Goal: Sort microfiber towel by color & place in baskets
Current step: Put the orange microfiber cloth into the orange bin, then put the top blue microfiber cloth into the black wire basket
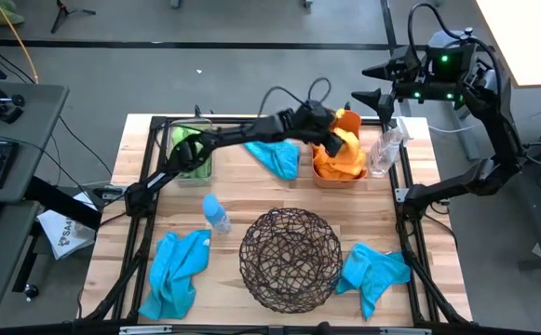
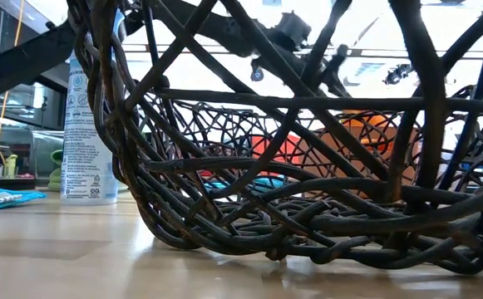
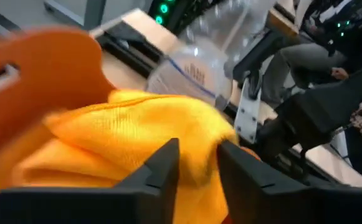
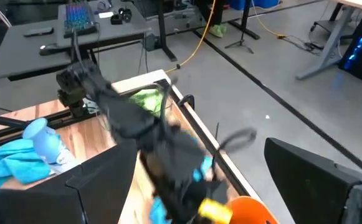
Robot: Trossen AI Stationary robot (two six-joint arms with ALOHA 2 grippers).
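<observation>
Left gripper (image 1: 331, 140) reaching across the far side of the table, right over the salmon-orange basket (image 1: 337, 173), fingers (image 3: 162, 165) pinched on an orange towel (image 3: 131, 137) that sits bunched up in that basket. Same orange towel (image 1: 347, 149) piled high above the rim from overhead. Right gripper (image 1: 374, 84) parked up off the far right corner of the table, fingers spread wide, holding nothing. Green towel (image 1: 188, 154) already down in the clear bin (image 1: 192, 172) at the far left. One turquoise towel (image 1: 277, 156) lying between the bin and the orange basket, another (image 1: 177, 270) at the near left, a third (image 1: 372, 272) at the near right just beside the round wire basket (image 1: 290, 258). Wire basket looking empty from above. Blue-capped clear bottle (image 1: 215, 214) standing just left of the wire basket, and a clear plastic bottle (image 1: 386, 149) right of the orange basket.
</observation>
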